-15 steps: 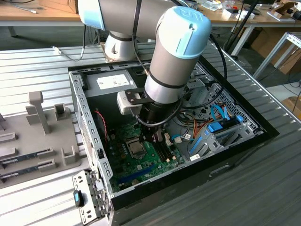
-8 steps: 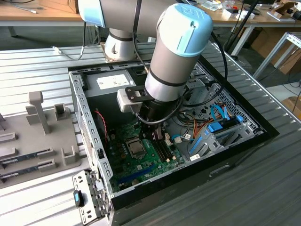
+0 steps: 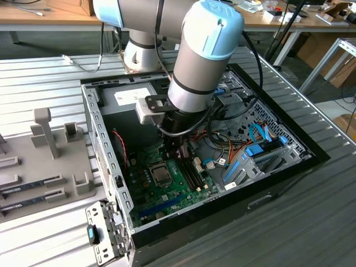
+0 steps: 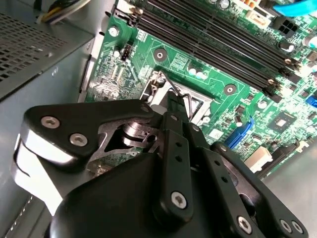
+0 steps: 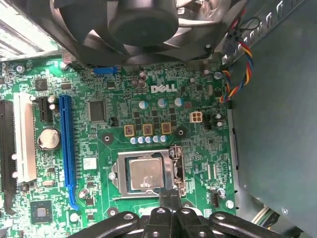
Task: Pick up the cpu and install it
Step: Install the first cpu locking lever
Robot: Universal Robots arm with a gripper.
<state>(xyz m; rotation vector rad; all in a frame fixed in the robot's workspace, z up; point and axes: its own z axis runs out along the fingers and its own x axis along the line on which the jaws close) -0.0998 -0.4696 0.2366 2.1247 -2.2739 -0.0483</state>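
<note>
The cpu (image 5: pixel 144 174), a small square chip with a pale metal top, lies flat in its socket on the green motherboard (image 5: pixel 198 148), framed by the metal load plate (image 5: pixel 118 176). In the exterior view the cpu (image 3: pixel 162 176) sits just below my gripper (image 3: pixel 178 153), which reaches down into the open computer case. My gripper (image 5: pixel 171 197) has its black fingers pressed together at the socket's edge, beside the wire lever (image 4: pixel 174 88). In the second wrist view, my gripper (image 4: pixel 174 108) covers most of the socket. Nothing shows between the fingers.
A black fan (image 5: pixel 143 25) hangs over the board's far end. Long memory slots (image 4: pixel 213 39) and a blue card slot (image 5: pixel 67 144) flank the socket. The grey power supply (image 3: pixel 133 94), bundled cables (image 3: pixel 256 150) and case walls crowd round. A grey fixture tray (image 3: pixel 50 161) lies at the exterior view's left.
</note>
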